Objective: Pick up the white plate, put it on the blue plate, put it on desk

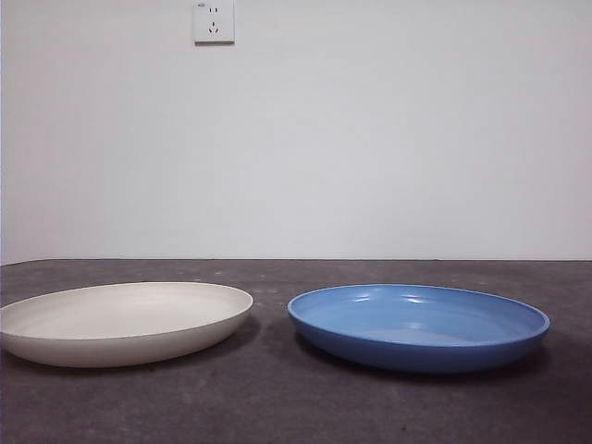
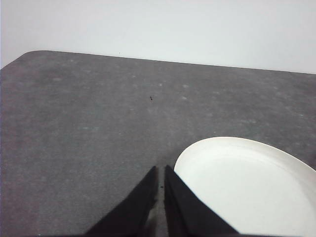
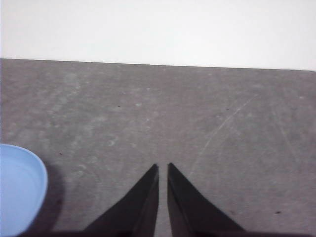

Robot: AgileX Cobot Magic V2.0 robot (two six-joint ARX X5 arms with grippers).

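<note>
Here we find our left gripper (image 2: 161, 170) with its two black jaws drawn together to a narrow slit, gripping nothing, poised above the desk (image 2: 98, 128). Just beside it lies the white plate (image 2: 247, 187), whose rim comes close to the jaw tips without touching them. Our right gripper (image 3: 163, 168) is likewise pinched nearly closed and empty, over bare grey surface, with an edge of the blue plate (image 3: 17, 192) showing off to one side of it.

Moving outward to the front view, we see neither arm at all. The white plate (image 1: 120, 324) sits flat on the desk (image 1: 277, 407) at the left, and the blue plate (image 1: 418, 326) sits flat at the right. The two lie side by side, near each other but apart, with a strip of dark mottled tabletop between their rims. Both are upright and hold nothing. Behind them a plain pale wall (image 1: 370, 139) rises, carrying a white wall socket (image 1: 214, 20) high up, left of centre.
</note>
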